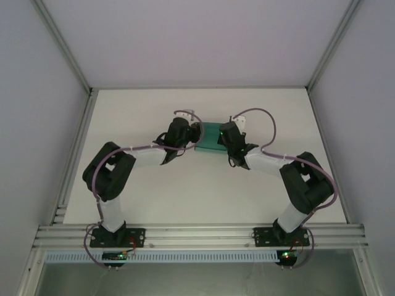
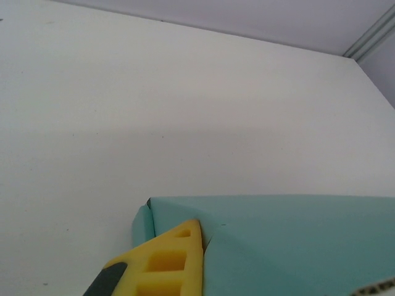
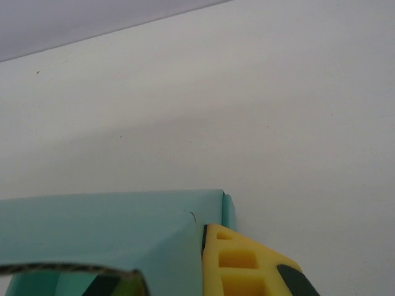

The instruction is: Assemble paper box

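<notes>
The paper box (image 1: 212,139) is teal-green card, partly folded, held off the white table between both arms at the centre. My left gripper (image 1: 196,137) grips its left end. In the left wrist view one yellow finger (image 2: 173,262) presses on a folded wall of the box (image 2: 296,246), and the card hides the other finger. My right gripper (image 1: 224,139) grips the right end. There a yellow finger (image 3: 244,265) lies against the box wall (image 3: 111,225), and the second finger shows dimly under the card's cut edge (image 3: 74,269). A small side flap (image 3: 228,211) stands at the corner.
The white table (image 1: 203,197) stretches on all sides of the box. Aluminium rails (image 1: 197,235) run along the near edge, and frame posts (image 1: 79,145) and grey walls (image 1: 37,92) close in the left, right and far sides.
</notes>
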Action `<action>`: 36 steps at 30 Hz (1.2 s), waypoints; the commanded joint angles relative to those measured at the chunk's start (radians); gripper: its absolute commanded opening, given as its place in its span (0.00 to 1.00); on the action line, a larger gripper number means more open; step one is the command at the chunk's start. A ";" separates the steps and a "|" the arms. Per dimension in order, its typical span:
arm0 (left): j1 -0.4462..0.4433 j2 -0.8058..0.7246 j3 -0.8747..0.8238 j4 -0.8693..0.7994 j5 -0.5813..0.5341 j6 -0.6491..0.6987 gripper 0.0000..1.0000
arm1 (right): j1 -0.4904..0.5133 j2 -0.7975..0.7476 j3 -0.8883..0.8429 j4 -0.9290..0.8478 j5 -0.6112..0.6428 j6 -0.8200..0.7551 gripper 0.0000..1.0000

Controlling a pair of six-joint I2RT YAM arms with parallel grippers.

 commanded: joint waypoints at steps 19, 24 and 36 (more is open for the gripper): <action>-0.044 -0.344 -0.084 -0.448 0.135 0.066 0.70 | 0.083 0.033 -0.185 0.078 -0.005 -0.131 0.00; 0.024 -0.463 0.028 -0.692 0.054 0.001 0.99 | 0.087 0.048 -0.187 0.072 -0.006 -0.136 0.00; 0.258 0.051 0.508 -0.835 0.506 -0.098 1.00 | 0.094 0.065 -0.181 0.067 -0.002 -0.151 0.00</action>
